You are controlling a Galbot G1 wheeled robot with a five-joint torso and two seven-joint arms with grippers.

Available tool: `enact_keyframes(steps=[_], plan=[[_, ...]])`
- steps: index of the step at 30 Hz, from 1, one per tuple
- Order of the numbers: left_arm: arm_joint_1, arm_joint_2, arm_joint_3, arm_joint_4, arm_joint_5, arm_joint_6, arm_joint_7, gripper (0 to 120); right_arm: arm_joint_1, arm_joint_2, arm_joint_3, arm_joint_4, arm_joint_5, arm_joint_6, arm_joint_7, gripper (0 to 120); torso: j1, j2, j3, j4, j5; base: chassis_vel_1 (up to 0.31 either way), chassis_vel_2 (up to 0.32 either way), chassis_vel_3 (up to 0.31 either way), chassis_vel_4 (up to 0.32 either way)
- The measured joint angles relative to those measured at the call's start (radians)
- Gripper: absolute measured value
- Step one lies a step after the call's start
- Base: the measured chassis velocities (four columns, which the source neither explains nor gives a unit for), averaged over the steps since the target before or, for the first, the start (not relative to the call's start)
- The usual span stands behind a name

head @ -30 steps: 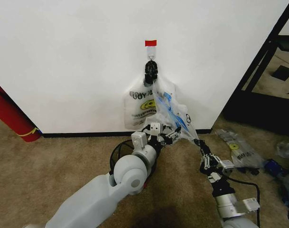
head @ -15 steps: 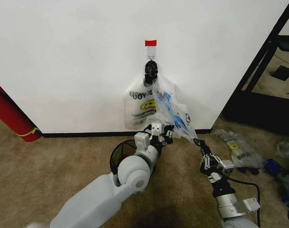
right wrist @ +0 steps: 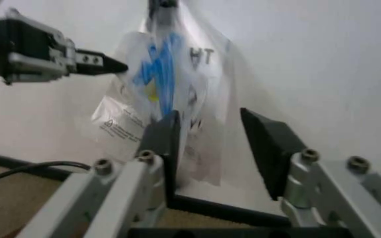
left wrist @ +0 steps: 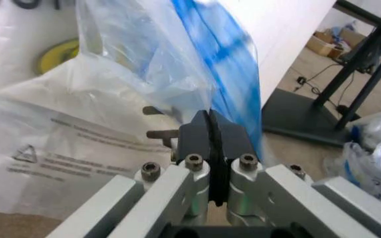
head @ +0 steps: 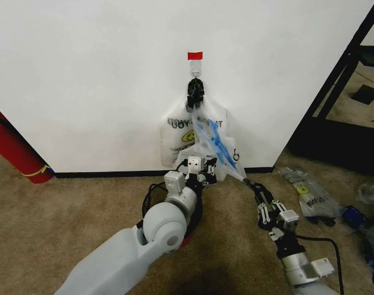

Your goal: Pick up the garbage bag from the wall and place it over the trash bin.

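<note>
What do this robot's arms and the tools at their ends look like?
The left arm is thick, smooth and pale grey with a round elbow joint. The right arm is thick, smooth and pale grey too, with a black cable trailing off it. Each tool, left and right, has two black wedge-shaped fingers on silver bolted brackets.

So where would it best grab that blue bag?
Probably the loose lower corner, coming from the front and below: the blue bag hangs from the hook, top bunched against the wall, while its thin bottom flares outward, easy to pinch.
</note>
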Motion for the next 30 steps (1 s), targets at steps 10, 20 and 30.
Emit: enact_keyframes(steps=[10,20,30], plan=[[0.007,-0.002,0.02,0.006,0.018,-0.004,0.009,0,0.078,-0.08,0.027,0.056,0.182,-0.12,0.025,69,0.0,0.0,0.0,-0.0006,0.0002,0.0,0.0,0.0,0.0],[-0.079,-0.019,0.099,0.056,0.002,-0.008,0.019,0,0.273,-0.194,0.026,-0.092,0.15,-0.205,0.022,100,0.0,0.0,0.0,-0.0002,0.0007,0.0,0.0,0.0,0.0],[-0.067,0.011,0.064,0.051,-0.005,-0.009,0.017,0,0.488,-0.318,-0.138,-0.2,0.054,-0.212,-0.019,100,0.0,0.0,0.0,0.0002,0.0002,0.0,0.0,0.0,0.0]])
